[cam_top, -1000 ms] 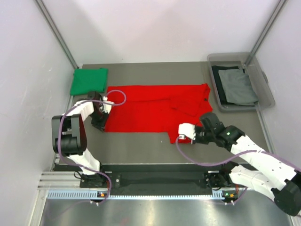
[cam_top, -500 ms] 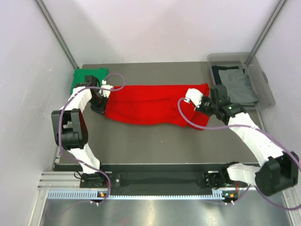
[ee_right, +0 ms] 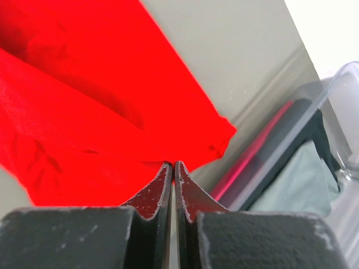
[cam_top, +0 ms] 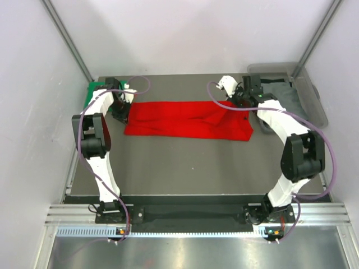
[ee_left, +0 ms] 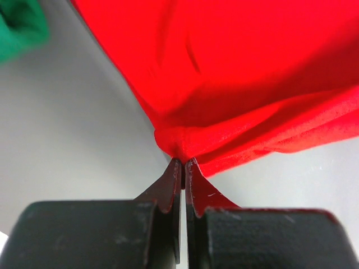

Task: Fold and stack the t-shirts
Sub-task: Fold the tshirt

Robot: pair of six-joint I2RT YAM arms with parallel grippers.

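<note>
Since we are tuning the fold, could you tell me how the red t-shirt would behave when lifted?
The red t-shirt is probably floppy: it bunches into soft creases where the left hand pinches it. It is likely thin and light, since the right hand grips its edge almost fully closed.

The flat grey-brown table (cam_top: 168,162) carries three things, all on its far half. A bright red cloth t-shirt (cam_top: 185,119) lies across the middle as a long, doubled-over band running left to right, its near edge flat on the table and its right end wider and rumpled. A solid green folded cloth t-shirt (cam_top: 90,100) sits at the far left corner, partly hidden, with a strip of bare table between it and the red one. A clear rectangular plastic bin (cam_top: 311,92) stands at the far right corner, near the red t-shirt's right end.
</note>
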